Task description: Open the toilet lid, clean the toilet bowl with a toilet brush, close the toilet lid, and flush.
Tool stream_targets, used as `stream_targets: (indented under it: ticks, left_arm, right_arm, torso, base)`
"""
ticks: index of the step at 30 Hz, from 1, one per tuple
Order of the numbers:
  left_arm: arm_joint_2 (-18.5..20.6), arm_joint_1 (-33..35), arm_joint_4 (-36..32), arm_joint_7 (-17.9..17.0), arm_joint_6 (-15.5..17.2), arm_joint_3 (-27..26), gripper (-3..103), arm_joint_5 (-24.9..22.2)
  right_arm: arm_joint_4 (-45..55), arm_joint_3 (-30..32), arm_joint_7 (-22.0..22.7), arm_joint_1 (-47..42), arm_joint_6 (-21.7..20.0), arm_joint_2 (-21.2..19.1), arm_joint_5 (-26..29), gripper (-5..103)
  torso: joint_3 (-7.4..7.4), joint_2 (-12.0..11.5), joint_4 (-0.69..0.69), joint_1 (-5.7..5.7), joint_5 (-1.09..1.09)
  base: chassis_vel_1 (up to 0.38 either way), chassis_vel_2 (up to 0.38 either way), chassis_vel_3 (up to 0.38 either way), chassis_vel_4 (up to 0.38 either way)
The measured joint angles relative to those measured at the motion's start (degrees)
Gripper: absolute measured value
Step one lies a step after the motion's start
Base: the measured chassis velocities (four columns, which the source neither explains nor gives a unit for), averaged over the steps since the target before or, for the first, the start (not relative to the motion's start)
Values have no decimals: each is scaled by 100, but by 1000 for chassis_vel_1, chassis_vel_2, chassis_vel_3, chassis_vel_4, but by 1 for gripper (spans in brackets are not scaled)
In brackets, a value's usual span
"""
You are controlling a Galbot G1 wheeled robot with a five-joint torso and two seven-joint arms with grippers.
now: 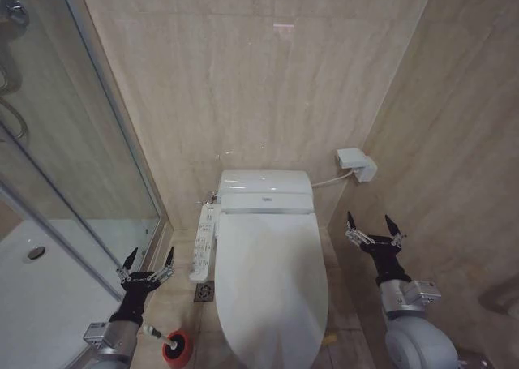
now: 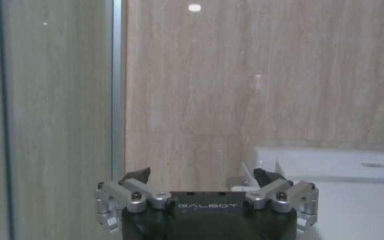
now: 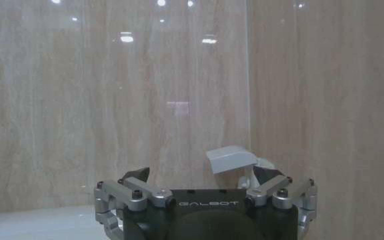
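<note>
Both grippers spread, empty — left gripper [image 1: 147, 259], right gripper [image 1: 374, 225] flank shut toilet lid [image 1: 272, 280].

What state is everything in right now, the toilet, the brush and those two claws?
toilet lid: closed, flat over the bowl.
toilet brush: resting in its red cup on the floor.
left gripper: open, empty, beside the toilet.
right gripper: open, empty, on the other side.
</note>
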Motion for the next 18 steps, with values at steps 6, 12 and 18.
stream_targets:
  ticks: [6, 12, 18]
  left_arm:
    - [-16, 34, -10, 11, -30, 39, 100, 30]
    - [-36, 90, -43, 65, -77, 58, 100, 60]
    - [-38, 107, -76, 86, -86, 40, 100, 62]
  right_arm:
    - [0, 0, 0, 0, 0, 0, 0, 100]
    - [0, 0, 0, -3, 0, 0, 0, 100]
    - [0, 0, 0, -2, 0, 1, 0, 100]
  torso:
    - [0, 0, 0, 1, 0]
    - [-2, 1, -1, -5, 0]
    - [-2, 1, -1, -5, 0]
  base:
    - [-54, 50, 54, -52]
    - [0, 0, 0, 0]
    - [-20, 2, 18, -1]
